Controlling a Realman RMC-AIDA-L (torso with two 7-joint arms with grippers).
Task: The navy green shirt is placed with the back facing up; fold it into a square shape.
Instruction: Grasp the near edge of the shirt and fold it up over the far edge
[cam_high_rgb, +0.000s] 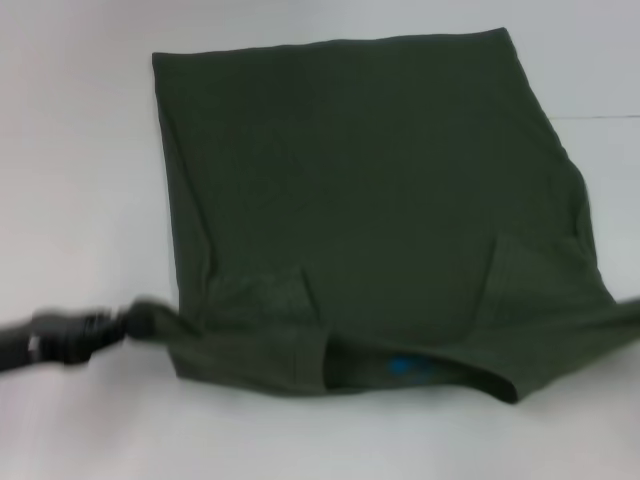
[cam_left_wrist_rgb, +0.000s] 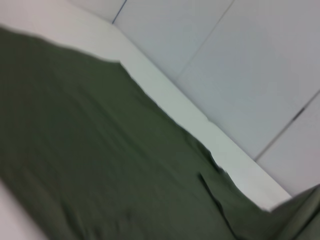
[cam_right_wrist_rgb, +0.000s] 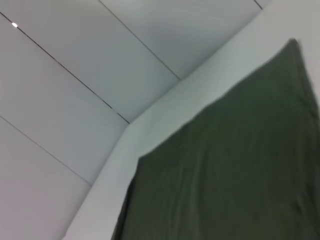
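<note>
You've got the navy green shirt (cam_high_rgb: 370, 190) spread on the white table (cam_high_rgb: 70, 150), mid-table in the head view, far hem straight and flat. Both sleeves are folded in over the body, 1 on each side, and the near edge carries the neck opening with the blue label (cam_high_rgb: 408, 368) showing inside it.

Your left gripper (cam_high_rgb: 125, 325) comes in low from the robot's left, at the near-left corner of the shirt. It's clamped on that corner: the fabric is bunched into a small dark knot at its tip and drawn out sideways past the shirt's left edge.

Right gripper isn't visible in the head view. The shirt's near-right corner stretches in a taut point to the picture's right edge, but you can't tell what has it.

Left wrist view shows the green cloth (cam_left_wrist_rgb: 100, 150) running along the table's edge (cam_left_wrist_rgb: 170, 100), tiled floor (cam_left_wrist_rgb: 240, 60) beyond. Right wrist view shows much the same: shirt (cam_right_wrist_rgb: 225, 175), table rim, floor tiles.
</note>
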